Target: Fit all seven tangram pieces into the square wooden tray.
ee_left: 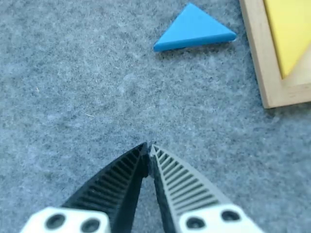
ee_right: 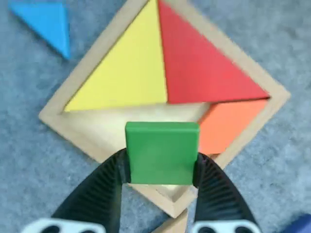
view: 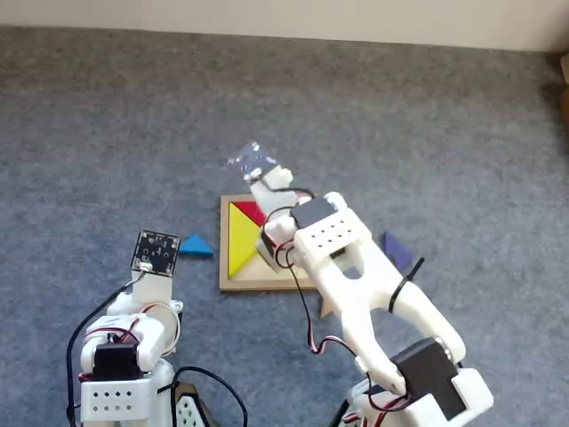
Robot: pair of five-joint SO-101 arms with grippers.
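My right gripper (ee_right: 162,165) is shut on a green square (ee_right: 162,151), held above the bare near part of the square wooden tray (ee_right: 87,145). In the tray lie a yellow triangle (ee_right: 129,73), a red triangle (ee_right: 199,68) and an orange parallelogram (ee_right: 228,126). My left gripper (ee_left: 148,148) is shut with nothing in it, low over the carpet, a short way from a blue triangle (ee_left: 194,29) that lies beside the tray's corner (ee_left: 265,77). In the high view the right arm (view: 329,236) covers much of the tray (view: 233,283).
A purple piece (view: 397,251) lies on the grey carpet right of the tray. A tan piece (ee_right: 172,226) peeks out just outside the tray's near corner, under the right arm. The blue triangle (view: 196,246) sits left of the tray.
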